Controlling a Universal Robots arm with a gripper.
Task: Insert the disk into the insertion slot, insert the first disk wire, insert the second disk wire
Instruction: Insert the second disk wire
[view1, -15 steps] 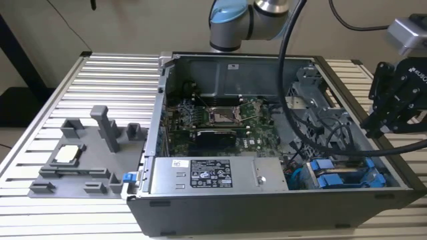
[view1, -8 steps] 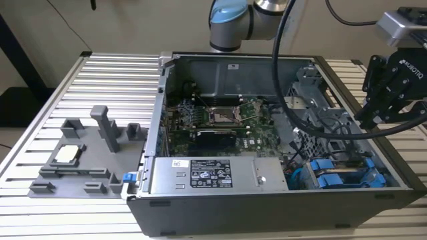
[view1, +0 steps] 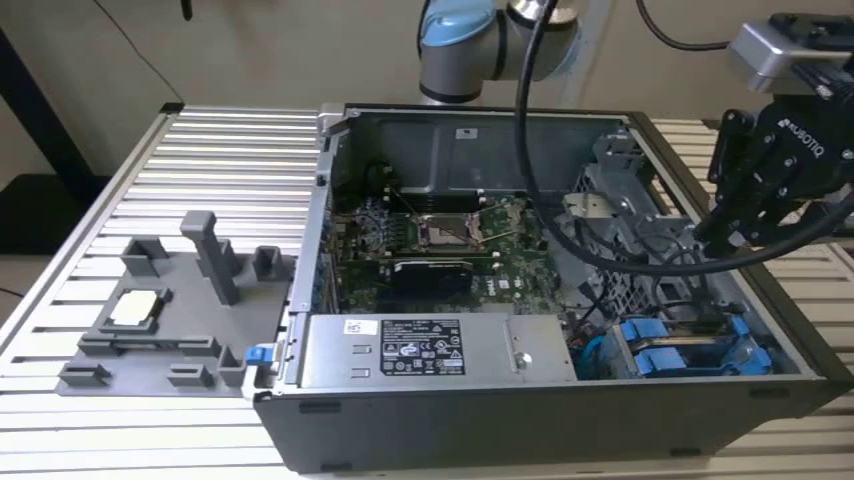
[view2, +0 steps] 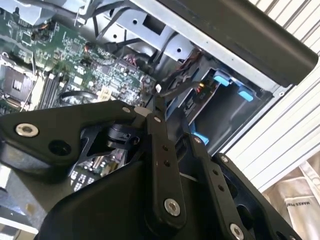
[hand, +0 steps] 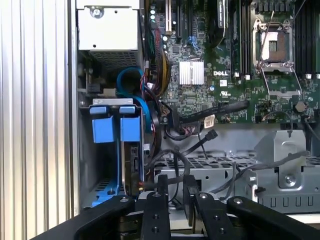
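The disk (hand: 133, 167) stands edge-on in the insertion slot (hand: 100, 165), the grey drive cage at the case's corner, under two blue carrier handles (hand: 130, 129). In the exterior view the blue handles (view1: 657, 348) sit at the case's front, on the exterior view's right. My gripper (hand: 175, 181) hovers above the cage beside the disk, fingers (hand: 162, 186) close together but not shut, with nothing clearly between them. It hangs over the case's wall on the exterior view's right (view1: 723, 238). Loose black wires (hand: 200, 145) run just ahead of the fingertips, one ending in a free connector (hand: 213, 134).
The open computer case (view1: 534, 440) lies on a slatted metal table (view1: 214, 150). Inside are the motherboard (view1: 441, 235) and the grey power supply box (view1: 414, 350). A grey fixture (view1: 174, 320) stands on the table at the exterior view's left. A thick black hose (view1: 574, 230) crosses the case.
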